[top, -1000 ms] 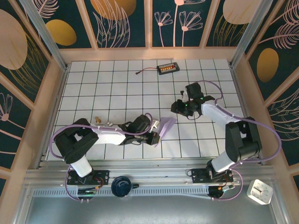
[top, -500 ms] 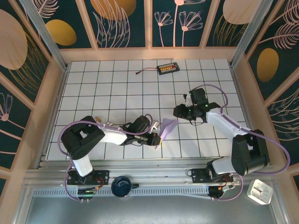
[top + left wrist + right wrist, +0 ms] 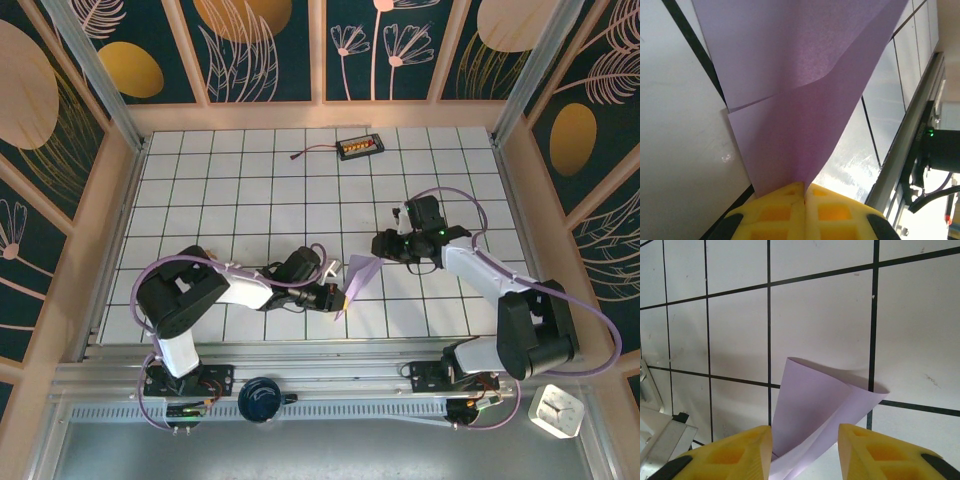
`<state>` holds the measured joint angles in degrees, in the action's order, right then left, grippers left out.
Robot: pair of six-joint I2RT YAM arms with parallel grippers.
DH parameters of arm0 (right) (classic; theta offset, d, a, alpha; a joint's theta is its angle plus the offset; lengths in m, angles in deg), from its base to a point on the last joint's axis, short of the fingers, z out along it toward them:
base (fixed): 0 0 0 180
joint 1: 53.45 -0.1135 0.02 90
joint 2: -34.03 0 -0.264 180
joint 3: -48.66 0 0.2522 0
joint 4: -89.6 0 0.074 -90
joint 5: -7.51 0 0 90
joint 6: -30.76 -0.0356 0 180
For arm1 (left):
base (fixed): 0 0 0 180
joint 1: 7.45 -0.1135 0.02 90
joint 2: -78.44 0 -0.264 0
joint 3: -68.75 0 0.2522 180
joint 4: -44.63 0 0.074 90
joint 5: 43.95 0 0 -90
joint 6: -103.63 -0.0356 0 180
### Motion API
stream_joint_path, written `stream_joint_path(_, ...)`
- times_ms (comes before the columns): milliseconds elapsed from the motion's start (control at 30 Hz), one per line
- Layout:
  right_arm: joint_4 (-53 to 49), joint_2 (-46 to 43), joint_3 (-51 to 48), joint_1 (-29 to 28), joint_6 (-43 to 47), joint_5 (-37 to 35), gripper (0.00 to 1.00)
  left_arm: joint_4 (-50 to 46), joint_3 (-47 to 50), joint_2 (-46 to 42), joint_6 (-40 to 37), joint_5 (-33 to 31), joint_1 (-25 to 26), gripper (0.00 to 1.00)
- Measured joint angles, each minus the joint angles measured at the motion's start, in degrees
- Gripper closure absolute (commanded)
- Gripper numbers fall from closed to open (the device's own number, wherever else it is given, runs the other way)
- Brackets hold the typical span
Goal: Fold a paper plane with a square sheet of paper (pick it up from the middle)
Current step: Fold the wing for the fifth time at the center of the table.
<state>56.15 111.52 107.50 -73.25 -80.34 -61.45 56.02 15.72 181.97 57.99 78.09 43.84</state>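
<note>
You get bright, even overhead light: soft shadows on the tabletop (image 3: 250, 170), a glare patch by its near edge, wrist views blurred up close.

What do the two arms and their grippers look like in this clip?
Both the left arm and right arm have black joint housings and white link shells, with a thin lavender cable looping alongside. The left gripper and right gripper carry yellow fingers with moulded square recesses and dark backs.
</note>
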Motion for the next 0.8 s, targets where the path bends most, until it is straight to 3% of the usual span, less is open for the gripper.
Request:
stream_joint_path(467, 2.0, -3.5, -3.9, -2.7, 1.3, 1.7, 0.69, 7.3, 1.9, 2.4, 6.1, 3.2, -0.6, 1.00)
stream_joint_path(800, 7.6, -5.6, -9.0, -6.5, 1.6, 4.9, 0.84, 10.8, 2.9, 3.3, 9.5, 4.5, -1.1, 1.00)
